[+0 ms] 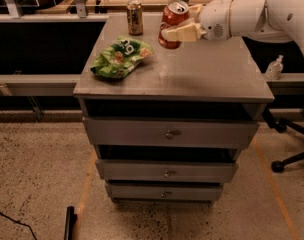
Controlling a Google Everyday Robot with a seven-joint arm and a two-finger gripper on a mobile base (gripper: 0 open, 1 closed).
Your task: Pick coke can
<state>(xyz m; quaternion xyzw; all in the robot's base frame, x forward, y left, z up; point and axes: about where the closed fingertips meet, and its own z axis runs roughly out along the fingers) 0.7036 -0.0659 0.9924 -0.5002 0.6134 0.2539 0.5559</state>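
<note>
The red coke can (pixel 171 23) with a silver top is held tilted in the air above the back of the grey cabinet top (pixel 202 71). My gripper (pixel 184 26) comes in from the right on a white arm and is shut on the can, with a cream finger (pixel 183 32) across its front. The can no longer touches the surface.
A slimmer gold-brown can (pixel 135 17) stands at the back left of the top. A green chip bag (pixel 121 57) lies on the left side. The cabinet has three drawers (pixel 169 133). A clear bottle (pixel 274 68) sits on the ledge at right, a chair base (pixel 287 159) below it.
</note>
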